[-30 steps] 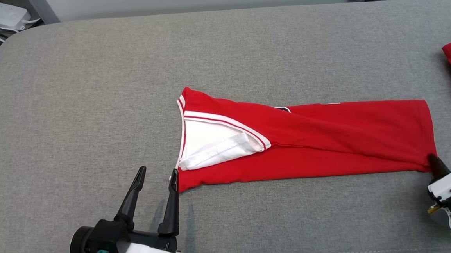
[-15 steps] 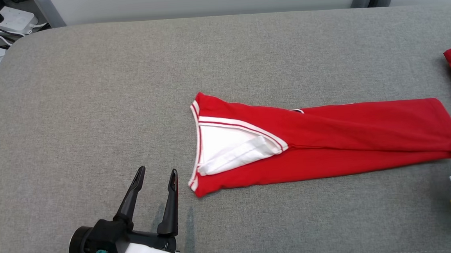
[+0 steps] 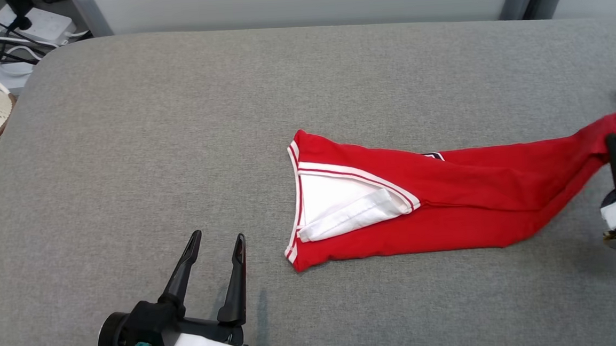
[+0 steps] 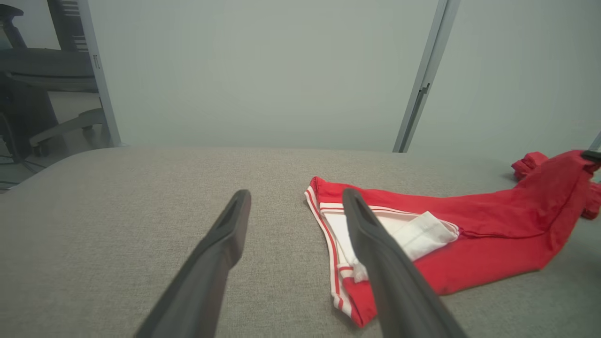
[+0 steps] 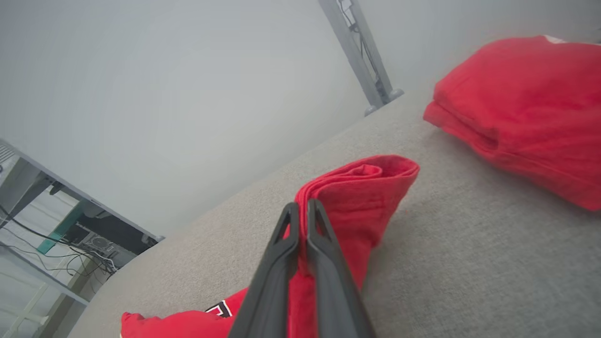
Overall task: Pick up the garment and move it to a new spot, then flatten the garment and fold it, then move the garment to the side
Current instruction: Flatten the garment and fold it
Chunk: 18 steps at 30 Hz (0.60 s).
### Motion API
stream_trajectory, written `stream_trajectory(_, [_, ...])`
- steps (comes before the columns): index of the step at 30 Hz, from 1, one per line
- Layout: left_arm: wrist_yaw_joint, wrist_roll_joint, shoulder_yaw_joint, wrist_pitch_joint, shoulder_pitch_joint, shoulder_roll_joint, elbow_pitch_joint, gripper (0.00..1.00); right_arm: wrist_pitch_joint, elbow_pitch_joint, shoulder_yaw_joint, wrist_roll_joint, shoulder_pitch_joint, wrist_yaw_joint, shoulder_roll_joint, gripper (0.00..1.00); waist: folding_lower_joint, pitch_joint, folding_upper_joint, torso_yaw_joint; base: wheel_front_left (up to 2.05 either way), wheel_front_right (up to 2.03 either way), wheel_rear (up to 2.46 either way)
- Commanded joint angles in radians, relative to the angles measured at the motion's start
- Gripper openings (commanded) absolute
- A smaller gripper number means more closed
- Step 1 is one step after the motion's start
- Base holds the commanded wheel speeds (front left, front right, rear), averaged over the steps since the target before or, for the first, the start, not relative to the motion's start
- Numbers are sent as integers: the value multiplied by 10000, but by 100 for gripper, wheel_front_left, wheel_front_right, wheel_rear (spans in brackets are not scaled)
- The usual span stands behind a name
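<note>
Garment (image 3: 475, 200) corner clamped in right gripper (image 3: 613, 139) jaws; left gripper (image 3: 218, 236) jaws apart; red cloth (image 5: 516, 112) just beyond.

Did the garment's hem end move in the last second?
Yes. The garment's hem end, in the right end effector, has risen toward the folded red pile.

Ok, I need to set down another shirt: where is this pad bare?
Widest: the far half of the grey pad, from the red garment to the back edge. Also bare: the left part, left of the open left gripper. Crowded: the right end, where the right gripper pinches the garment's lifted end beside a folded red pile.
</note>
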State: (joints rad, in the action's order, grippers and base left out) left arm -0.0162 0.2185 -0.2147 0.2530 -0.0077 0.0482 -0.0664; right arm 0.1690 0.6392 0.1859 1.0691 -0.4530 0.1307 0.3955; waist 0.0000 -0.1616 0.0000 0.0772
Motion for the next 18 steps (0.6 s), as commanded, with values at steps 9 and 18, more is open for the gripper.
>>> stream_trajectory(9, [188, 108, 168, 88, -375, 21, 148, 100, -382, -2934, 876, -1060, 741, 0, -261, 0, 0, 134, 0, 754, 0, 0, 0])
stream_trajectory(18, [290, 323, -49, 88, -479, 21, 212, 100, -1378, -3788, 1225, -2052, 584, 0, -1680, 0, 0, 62, 0, 1549, 0, 0, 0])
